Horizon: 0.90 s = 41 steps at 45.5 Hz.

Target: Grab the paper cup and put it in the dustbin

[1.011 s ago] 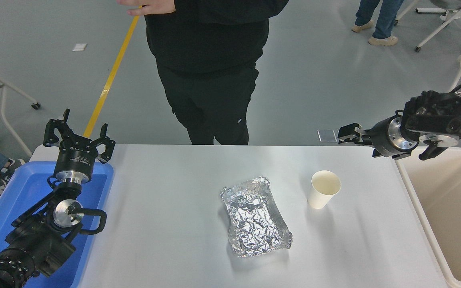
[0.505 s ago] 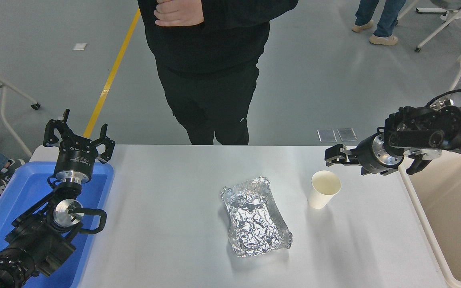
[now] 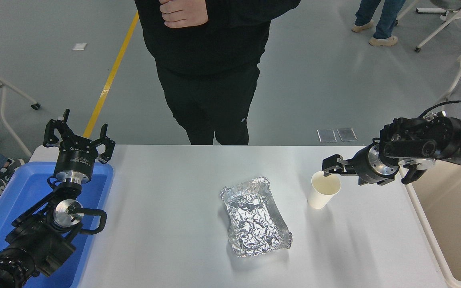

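White and thin-walled, the paper cup (image 3: 323, 191) stands upright on the tabletop (image 3: 166, 224) beside the foil tray (image 3: 254, 217), probably light and easily crushed, so the open right gripper (image 3: 328, 167) at its rim should squeeze the sidewall gently.

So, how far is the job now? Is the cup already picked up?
Not yet. Nothing is finished: the cup stands upright on the table, right of the foil tray. In hand: the right gripper is at the cup's far rim, not closed on it. The left gripper is parked over the blue tray. Left: grasp, lift, carry right, drop in the dustbin.
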Available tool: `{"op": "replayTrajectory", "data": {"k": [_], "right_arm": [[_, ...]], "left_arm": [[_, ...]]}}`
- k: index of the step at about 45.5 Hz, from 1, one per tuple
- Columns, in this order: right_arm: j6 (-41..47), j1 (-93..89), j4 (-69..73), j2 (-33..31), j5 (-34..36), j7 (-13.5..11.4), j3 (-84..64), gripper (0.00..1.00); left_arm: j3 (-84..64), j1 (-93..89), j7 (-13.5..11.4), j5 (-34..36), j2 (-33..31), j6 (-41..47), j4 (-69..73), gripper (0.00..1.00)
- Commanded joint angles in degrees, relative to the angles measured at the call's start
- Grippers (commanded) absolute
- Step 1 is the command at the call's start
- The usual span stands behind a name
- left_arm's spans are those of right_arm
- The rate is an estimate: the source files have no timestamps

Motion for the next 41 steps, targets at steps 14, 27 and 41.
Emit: {"op": "replayTrajectory", "data": {"k": [14,27,41], "right_arm": [[-0.02,0.09,0.07,0.08,0.08,0.0,0.4,1.0],[-0.11,0.18,-0.02,-0.62,0.26,0.0,2.24,1.0],[-3.27,-5.97,-2.12,-7.56,0.34,0.0,16.3,1.0]], "left_arm": [[-0.03,-0.05,0.0,0.0,-0.03,0.0,0.0,0.99],[0.06,0.04,0.0,0.0,0.06,0.0,0.0,0.99],[0.06,-0.05,0.0,0.0,-0.03,0.0,0.0,0.99]]}}
